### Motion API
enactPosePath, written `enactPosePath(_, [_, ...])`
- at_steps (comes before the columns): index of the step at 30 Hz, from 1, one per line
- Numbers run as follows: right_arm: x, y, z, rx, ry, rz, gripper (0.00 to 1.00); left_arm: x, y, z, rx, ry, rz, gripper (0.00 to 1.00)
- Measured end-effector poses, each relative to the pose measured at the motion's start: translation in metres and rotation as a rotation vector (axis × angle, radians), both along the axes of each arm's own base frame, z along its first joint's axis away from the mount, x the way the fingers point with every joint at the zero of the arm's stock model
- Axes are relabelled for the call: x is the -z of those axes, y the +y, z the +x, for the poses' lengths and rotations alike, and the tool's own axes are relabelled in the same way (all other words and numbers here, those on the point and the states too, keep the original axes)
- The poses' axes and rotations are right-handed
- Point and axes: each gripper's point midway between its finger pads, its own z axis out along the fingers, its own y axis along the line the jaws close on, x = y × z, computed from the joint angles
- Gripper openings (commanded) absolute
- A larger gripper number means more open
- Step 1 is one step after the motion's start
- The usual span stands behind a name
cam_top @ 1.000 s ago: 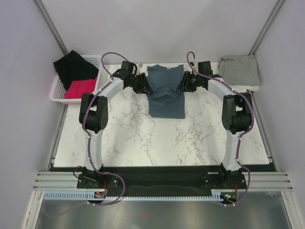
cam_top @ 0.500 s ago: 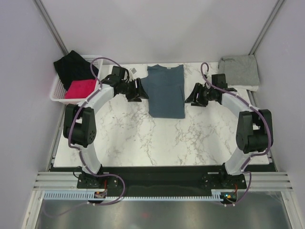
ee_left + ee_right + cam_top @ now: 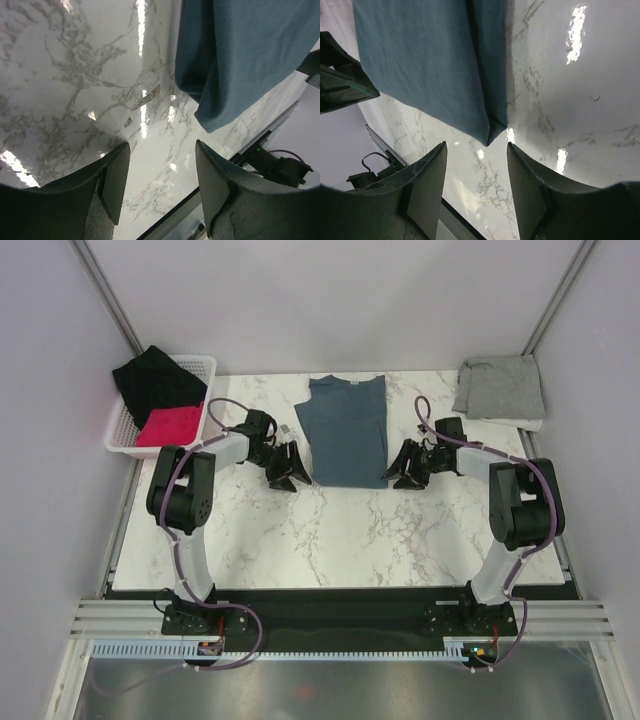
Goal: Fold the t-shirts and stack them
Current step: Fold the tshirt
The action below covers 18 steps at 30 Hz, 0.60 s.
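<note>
The slate-blue t-shirt (image 3: 346, 430) lies at the back middle of the marble table, its sleeves folded in to make a long rectangle. Its near left corner shows in the left wrist view (image 3: 235, 60) and its near right corner in the right wrist view (image 3: 435, 65). The light grey t-shirt (image 3: 502, 388) lies folded at the back right corner. My left gripper (image 3: 291, 471) is open and empty just left of the blue shirt's near corner. My right gripper (image 3: 400, 471) is open and empty just right of its other near corner.
A white basket (image 3: 125, 435) at the back left holds a black cloth (image 3: 155, 383) and a red cloth (image 3: 168, 425). The marble table (image 3: 330, 530) runs to a front edge near the arm bases.
Both grippers have let go of the blue shirt's sleeves, which now lie folded in. Both have drawn outward and toward the near corners of the shirt, jaws open.
</note>
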Motion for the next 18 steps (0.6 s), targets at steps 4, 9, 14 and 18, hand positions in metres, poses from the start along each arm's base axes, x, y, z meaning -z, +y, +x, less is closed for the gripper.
enactPosePath(4, [0.016,0.002,0.002,0.003,0.049,0.014,0.59,0.004,-0.005,0.001,0.003,0.033,-0.024,0.63])
enactPosePath(9, [0.018,0.008,0.014,0.001,0.058,0.045,0.6,0.0,-0.017,0.012,-0.016,0.046,-0.084,0.72])
enactPosePath(14, [0.017,0.008,0.021,0.003,0.043,0.047,0.6,-0.002,-0.03,0.024,-0.02,0.031,-0.143,0.72])
enactPosePath(18, [0.017,0.008,0.021,0.003,0.042,0.047,0.6,-0.002,-0.042,0.027,-0.007,0.037,-0.177,0.72])
